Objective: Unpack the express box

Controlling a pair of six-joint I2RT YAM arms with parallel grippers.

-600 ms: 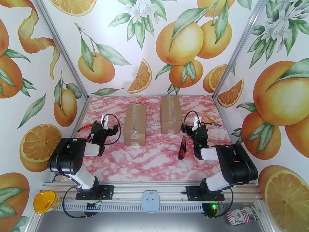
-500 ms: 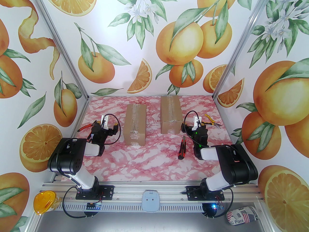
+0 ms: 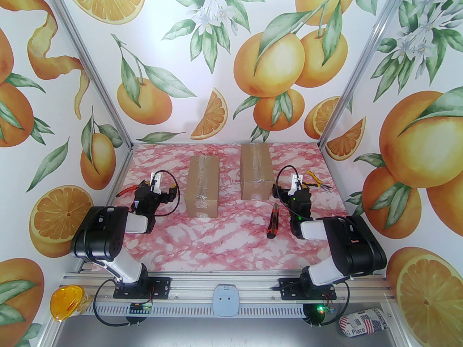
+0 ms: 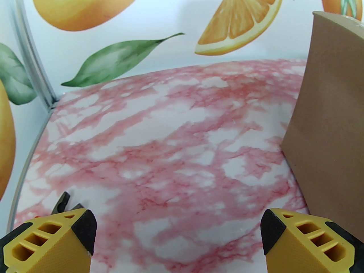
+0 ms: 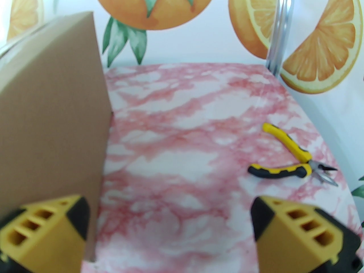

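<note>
Two brown cardboard express boxes lie taped shut on the pink marble table: a left box and a taller right box. My left gripper hovers just left of the left box, open and empty. In the left wrist view that gripper has wide-spread fingers and the box wall stands at the right. My right gripper sits just right of the right box, open and empty. The right wrist view shows it with the box wall beside its left finger.
An orange-and-black utility knife lies in front of the right box. Yellow-handled pliers lie at the right edge. Red-handled cutters lie by the left wall, their tip beside my left finger.
The left arm has shifted slightly to the left. The right arm, boxes and tools have stayed put.
</note>
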